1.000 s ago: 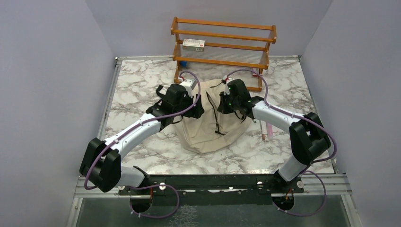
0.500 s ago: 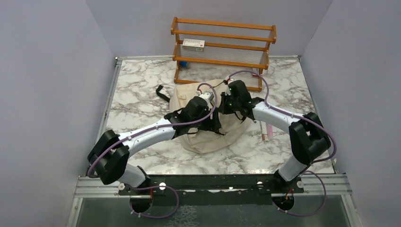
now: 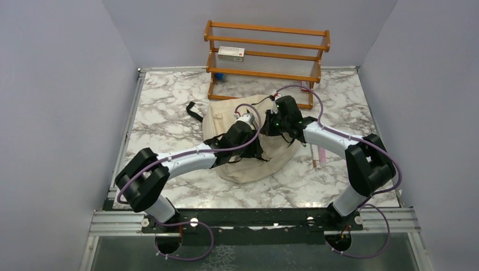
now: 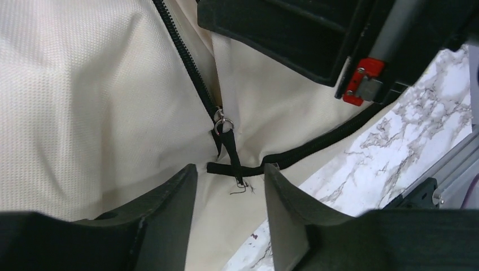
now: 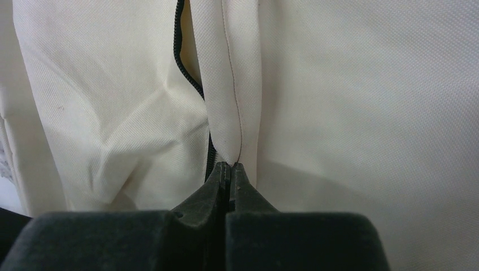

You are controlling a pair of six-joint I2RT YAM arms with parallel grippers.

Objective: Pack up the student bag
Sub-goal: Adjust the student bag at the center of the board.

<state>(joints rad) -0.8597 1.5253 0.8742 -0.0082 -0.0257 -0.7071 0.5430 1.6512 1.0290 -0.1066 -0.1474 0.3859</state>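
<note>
The cream student bag (image 3: 217, 116) lies mid-table, its black zipper running down the front. My left gripper (image 3: 258, 152) hovers open just above the zipper's lower end. In the left wrist view its jaws (image 4: 230, 172) stand apart on either side of the black zipper pull strap (image 4: 229, 144), not touching it. My right gripper (image 3: 270, 122) is higher up on the bag. In the right wrist view it (image 5: 230, 166) is shut on a raised fold of bag fabric (image 5: 237, 84) beside the zipper teeth (image 5: 183, 51).
A wooden rack (image 3: 265, 53) stands at the back of the marble table (image 3: 164, 113), with a white box (image 3: 231, 53) on a shelf. Pink pens (image 3: 321, 153) lie right of the bag. A black bag strap (image 3: 192, 110) sticks out at the left.
My left arm has swung right, from the bag's left side across it to the zipper's lower end. The bag's left part and strap are now uncovered. The right gripper has held its pinch.
</note>
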